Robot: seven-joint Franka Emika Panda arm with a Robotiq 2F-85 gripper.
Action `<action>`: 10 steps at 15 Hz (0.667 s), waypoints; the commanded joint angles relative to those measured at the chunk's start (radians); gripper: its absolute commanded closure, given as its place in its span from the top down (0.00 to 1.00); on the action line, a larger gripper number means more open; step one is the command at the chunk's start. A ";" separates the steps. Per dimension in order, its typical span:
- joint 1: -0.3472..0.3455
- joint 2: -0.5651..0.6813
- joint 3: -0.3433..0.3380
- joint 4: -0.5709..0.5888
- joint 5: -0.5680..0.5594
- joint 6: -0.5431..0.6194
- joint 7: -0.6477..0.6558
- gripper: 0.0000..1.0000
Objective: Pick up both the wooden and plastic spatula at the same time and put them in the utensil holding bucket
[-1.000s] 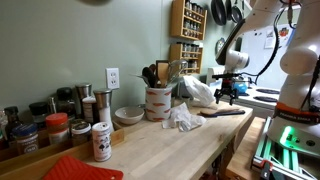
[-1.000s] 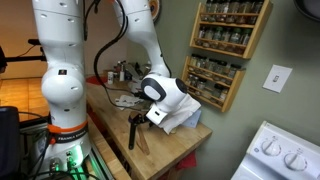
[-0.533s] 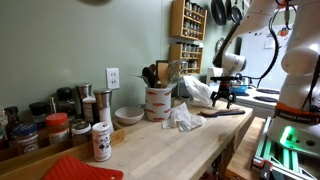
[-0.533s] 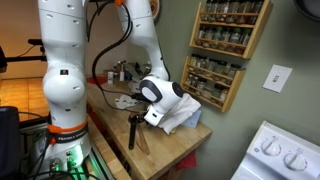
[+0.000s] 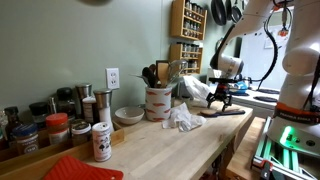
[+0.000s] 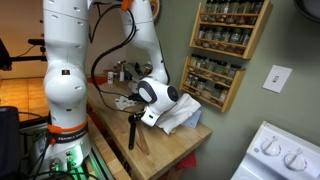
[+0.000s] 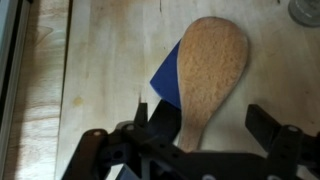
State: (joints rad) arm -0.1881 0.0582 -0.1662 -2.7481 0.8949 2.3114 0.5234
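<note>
**Claw open over both spatulas, counter edge close on one side**

The gripper (image 7: pixel 205 138) is spread wide in the wrist view. Its fingers (image 7: pixel 268 124) stand on either side of the wooden spatula (image 7: pixel 208 70) handle, and you can see a gap on each side. The wooden spatula lies flat on the counter (image 7: pixel 110 50), head pointing away from the claw. The plastic spatula (image 7: pixel 165 78) is the blue piece under it. Only a corner shows beside the wooden head, and the wood covers the rest. The gripper body hides the handle ends of both.

Edges and room:
- The counter edge runs down the left of the wrist view, near the finger on that side, with a dark strip beyond it.
- In an exterior view the gripper (image 5: pixel 219 97) hangs just above the counter's far end.
- The utensil bucket (image 5: pixel 157 102) stands well apart from the gripper, against the wall, with utensils in it.
- A crumpled white cloth (image 5: pixel 183 117) lies between the bucket and the claw.
- A bowl (image 5: pixel 128 115) sits just beside the bucket on its other side.
- The bare wood in front of the cloth is open.

Hard to read:
- The exterior views are too small for you to judge the finger gap or any contact with the wood.
- A round rim (image 7: pixel 305 10) is cut off at the top right of the wrist view, and you can't tell what it is.
</note>
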 commanded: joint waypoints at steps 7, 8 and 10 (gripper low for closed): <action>0.017 0.020 -0.004 0.001 0.028 0.012 -0.079 1.00; 0.017 0.021 -0.004 0.002 0.028 0.012 -0.080 1.00; 0.023 0.042 0.002 0.008 0.041 0.018 -0.060 1.00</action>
State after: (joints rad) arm -0.1776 0.0799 -0.1628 -2.7467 0.9252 2.3258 0.4435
